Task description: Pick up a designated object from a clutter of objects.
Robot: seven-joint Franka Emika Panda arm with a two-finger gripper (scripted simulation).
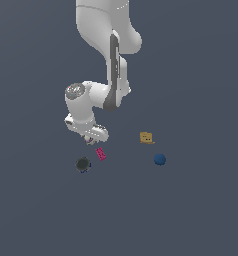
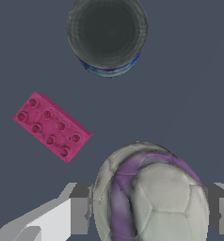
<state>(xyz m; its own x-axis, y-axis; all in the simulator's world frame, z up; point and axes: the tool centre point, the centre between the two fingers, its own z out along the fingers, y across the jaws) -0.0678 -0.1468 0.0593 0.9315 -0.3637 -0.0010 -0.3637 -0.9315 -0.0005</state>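
Can (image 1: 83, 164), its top dark and round, sits furthest toward the exterior view's left on the bench (image 1: 191, 210). Pink studded brick (image 1: 100, 154) lies just beside it, apart. Gripper (image 1: 91, 140) is low over the bench above the brick; in the wrist view the whitish ball with purple markings (image 2: 151, 193) sits between the fingers (image 2: 78, 209), which flank it closely; actual contact unclear. Tan box (image 1: 146, 137), then blue ball (image 1: 160, 159), lie well apart on the right.

Even, dim simulator light; sharp renders, no glare or cast shadows.
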